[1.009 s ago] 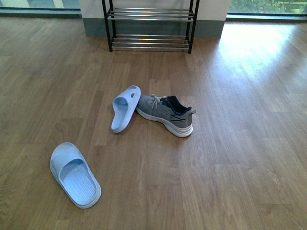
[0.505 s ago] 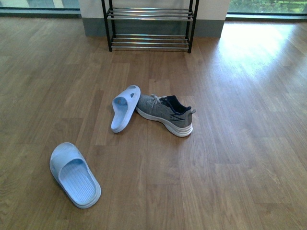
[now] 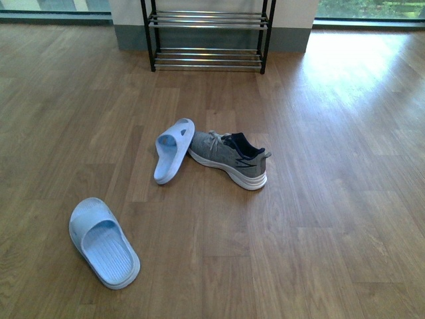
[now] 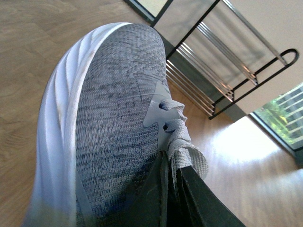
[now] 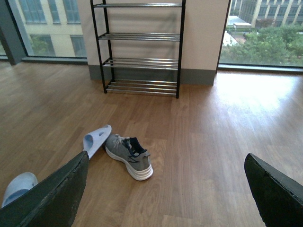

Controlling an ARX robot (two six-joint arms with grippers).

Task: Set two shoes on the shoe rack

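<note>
One grey sneaker point(image 3: 229, 158) with a white sole lies on the wooden floor mid-room, also in the right wrist view point(image 5: 129, 156). The other grey sneaker point(image 4: 113, 123) fills the left wrist view, held off the floor, toe toward the rack; my left gripper point(image 4: 168, 189) is shut on it at the laces and tongue. The black shoe rack point(image 3: 207, 40) with silver bars stands against the far wall, and shows as shoe rack point(image 5: 140, 47) and shoe rack point(image 4: 222, 61) in the wrist views. My right gripper point(image 5: 165, 189) is open, well above the floor, with nothing between its fingers. Neither arm shows in the front view.
A light blue slide slipper point(image 3: 174, 149) leans against the floor sneaker's toe. A second slide slipper point(image 3: 103, 242) lies at the near left. Windows point(image 5: 265, 33) flank the wall behind the rack.
</note>
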